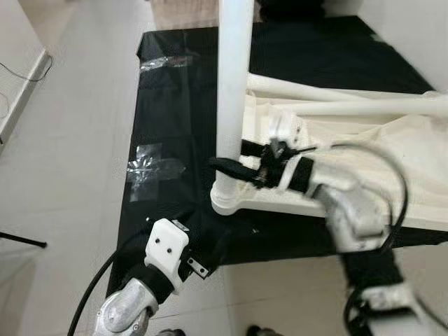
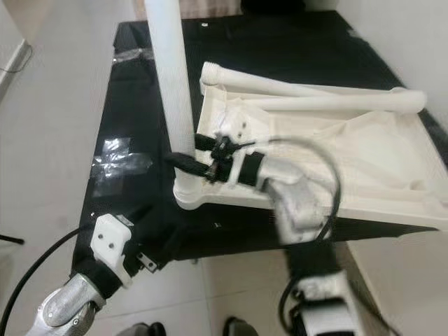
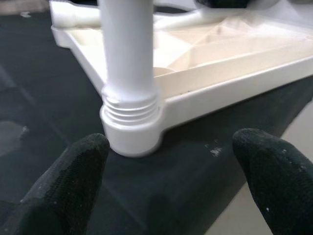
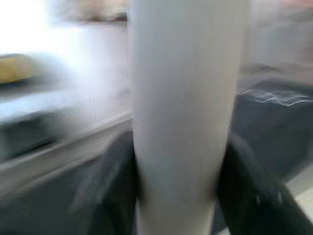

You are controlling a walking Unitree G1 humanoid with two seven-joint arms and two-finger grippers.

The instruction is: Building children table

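Three white legs, one tabletop. Your left gripper hangs spread wide, holding nothing, at the near edge of the black mat, just short of the corner socket. One upright leg stands threaded in that socket of the upside-down white tabletop. Your right gripper is clamped around it near the base. Two loose legs lie along the tabletop's far edge. Tape patches sit near the mat's left edge; bare floor beyond.

White leg upright in upturned tabletop
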